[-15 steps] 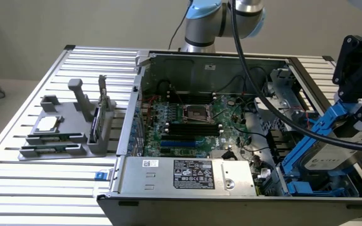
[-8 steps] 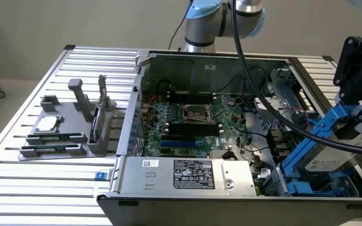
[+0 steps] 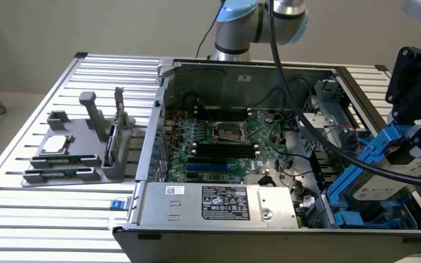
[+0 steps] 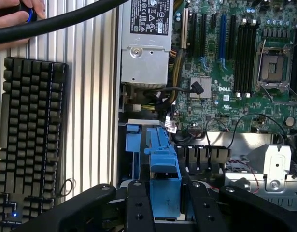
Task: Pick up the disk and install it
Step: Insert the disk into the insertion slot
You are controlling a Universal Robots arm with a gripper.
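Note:
The disk [image 3: 377, 189] is a silver-grey drive in bright blue carrier rails. It hangs tilted over the drive bay at the exterior view's right end of the open computer case [image 3: 269, 233]. My gripper [image 3: 415, 143] is shut on its upper part. In the wrist view the blue rail of the disk [image 4: 165, 164] stands between my black fingers [image 4: 138, 208], and the gripper [image 4: 166, 205] is clamped around it. Below it lie the blue bay guides [image 3: 350, 216] inside the case.
The motherboard [image 3: 221, 145] and power supply [image 3: 214, 203] fill the case. A grey fixture [image 3: 72, 159] with a chip and a memory stick stands at the exterior view's left. A thick black cable [image 3: 306, 126] crosses the case. A keyboard [image 4: 30, 140] and a hand [image 4: 13, 19] show beside the case.

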